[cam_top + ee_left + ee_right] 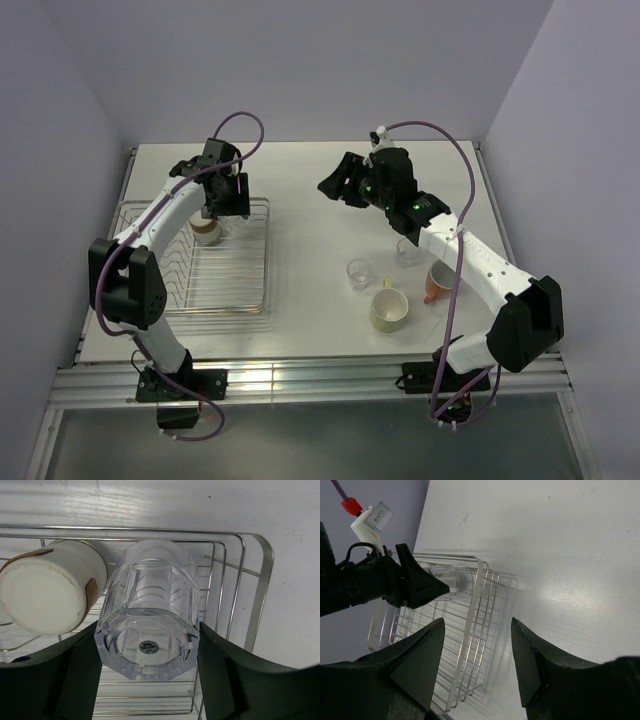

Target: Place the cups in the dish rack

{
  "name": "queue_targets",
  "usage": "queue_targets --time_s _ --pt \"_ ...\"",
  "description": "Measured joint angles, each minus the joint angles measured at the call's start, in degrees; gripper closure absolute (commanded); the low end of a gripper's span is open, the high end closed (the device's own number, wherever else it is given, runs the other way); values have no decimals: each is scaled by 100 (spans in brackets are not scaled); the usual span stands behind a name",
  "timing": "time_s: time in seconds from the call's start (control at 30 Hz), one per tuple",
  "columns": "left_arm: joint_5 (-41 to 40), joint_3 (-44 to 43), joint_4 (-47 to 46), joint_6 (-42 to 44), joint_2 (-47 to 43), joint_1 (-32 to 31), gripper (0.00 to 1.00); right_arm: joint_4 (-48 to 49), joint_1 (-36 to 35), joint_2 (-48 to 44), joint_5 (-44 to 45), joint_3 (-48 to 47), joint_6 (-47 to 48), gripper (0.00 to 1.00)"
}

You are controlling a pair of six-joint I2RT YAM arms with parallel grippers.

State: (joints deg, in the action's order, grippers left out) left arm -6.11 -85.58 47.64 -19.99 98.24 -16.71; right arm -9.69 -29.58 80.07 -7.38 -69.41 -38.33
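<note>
The silver wire dish rack [265,262] [260,580] [470,625] lies on the left of the table. My left gripper [225,200] [148,647] hovers over the rack's far right corner, shut on a clear glass tumbler [147,610] [451,580] whose base faces the wrist camera. A brown-and-cream cup [205,231] [45,592] sits in the rack right beside it. My right gripper [340,186] [476,630] is open and empty, raised above the table's middle. Two clear glasses [358,273] [408,252], a yellow-green mug [389,310] and a salmon mug [436,283] stand under the right arm.
Purple-grey walls close in the white table on three sides. The right arm's forearm [470,255] reaches over the cups on the table. A metal rail [300,378] runs along the near edge by the arm bases.
</note>
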Motion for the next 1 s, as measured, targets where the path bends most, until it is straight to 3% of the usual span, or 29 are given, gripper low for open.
queue_targets --time_s 1.0 --pt "-245 0 -24 -22 365 -26 84 120 0 170 -66 48 -13 37"
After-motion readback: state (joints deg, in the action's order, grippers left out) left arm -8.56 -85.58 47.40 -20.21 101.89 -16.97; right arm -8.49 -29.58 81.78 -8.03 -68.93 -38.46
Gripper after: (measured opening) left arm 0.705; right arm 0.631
